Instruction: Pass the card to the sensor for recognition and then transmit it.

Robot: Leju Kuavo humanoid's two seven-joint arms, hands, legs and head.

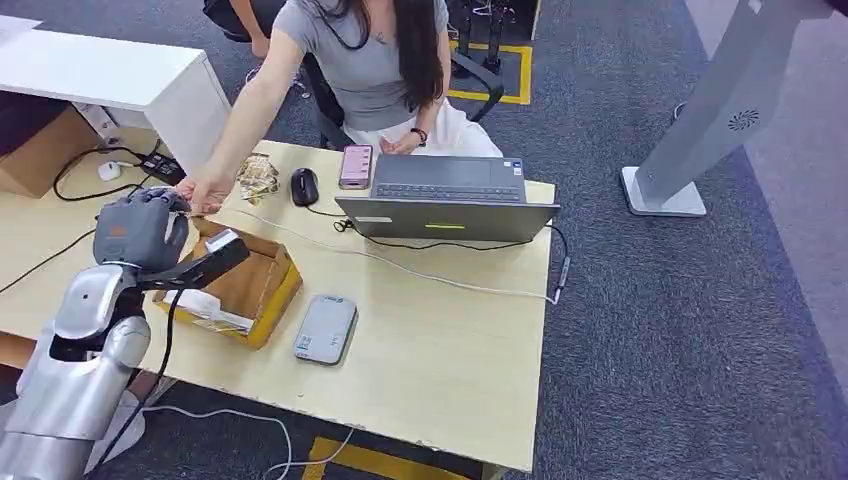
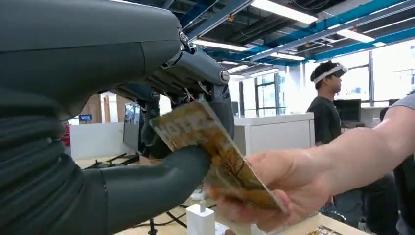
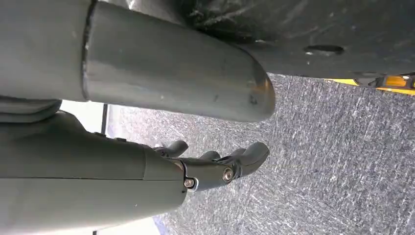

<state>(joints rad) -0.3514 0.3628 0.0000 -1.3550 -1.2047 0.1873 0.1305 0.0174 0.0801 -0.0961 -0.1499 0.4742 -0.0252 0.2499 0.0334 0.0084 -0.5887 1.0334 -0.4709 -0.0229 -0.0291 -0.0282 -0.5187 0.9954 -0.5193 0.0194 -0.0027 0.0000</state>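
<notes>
Holding the card (image 2: 215, 154) at the same time are two hands: the robot's left hand (image 1: 140, 228), with its thumb pressed on one face and its dark fingers (image 2: 222, 105) curled behind the other, and a person's hand (image 2: 266, 188), which grips the far end of the card; the card is up in the air, just above the back edge of the cardboard box (image 1: 240, 290) on the desk (image 1: 450, 350); I judge this to be the moment of handing over, so a few things could go wrong; if both hands pull, the thin card could bend or tear; if the left hand lets go too early and the person's grip is loose, the card could drop into the box or onto the desk beside it; if the left hand grips too long, the person may tug and twist it out crooked; the grey sensor (image 1: 325, 330) lies flat on the desk just beside the box, on the laptop (image 1: 447, 200) side, so a swing of the arm could bump it or snag the white cable (image 1: 440, 278) near it; the right hand (image 3: 215, 164) hangs low over the carpet with its fingers gently bent and apart, holding nothing, well away from the box.
</notes>
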